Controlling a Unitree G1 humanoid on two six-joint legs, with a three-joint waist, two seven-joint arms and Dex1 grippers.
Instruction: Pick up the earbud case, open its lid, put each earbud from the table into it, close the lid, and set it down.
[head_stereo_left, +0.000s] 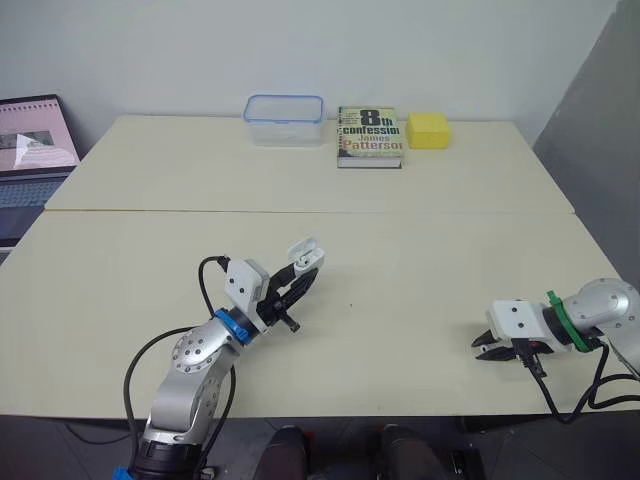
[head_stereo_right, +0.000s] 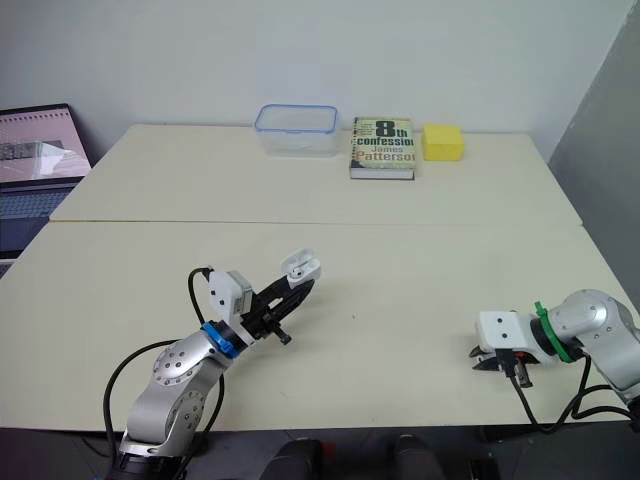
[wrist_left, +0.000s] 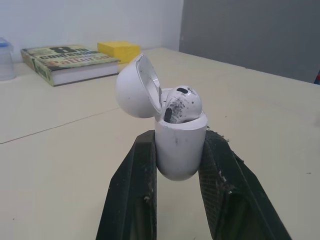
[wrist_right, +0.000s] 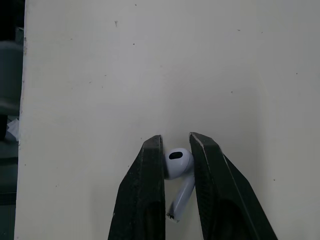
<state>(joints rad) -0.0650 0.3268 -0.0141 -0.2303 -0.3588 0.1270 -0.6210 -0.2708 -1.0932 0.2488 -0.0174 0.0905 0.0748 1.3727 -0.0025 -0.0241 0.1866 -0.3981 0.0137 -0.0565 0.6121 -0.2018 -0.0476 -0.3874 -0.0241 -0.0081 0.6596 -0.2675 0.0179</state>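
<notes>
The left gripper (head_stereo_left: 298, 280) clamps the open-lidded earbud case (wrist_left: 180, 150), one earbud (wrist_left: 182, 102) seated inside; near right, the right gripper (head_stereo_left: 482, 346) pinches the second earbud (wrist_right: 178, 163).

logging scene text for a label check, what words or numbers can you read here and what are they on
"8th": top of the cover of the book
"confession": below it on the same cover, last letters unclear
"James Patterson": lower on that cover
laptop screen: too blurred to read
earbud case and earbud: no marking seen
</notes>
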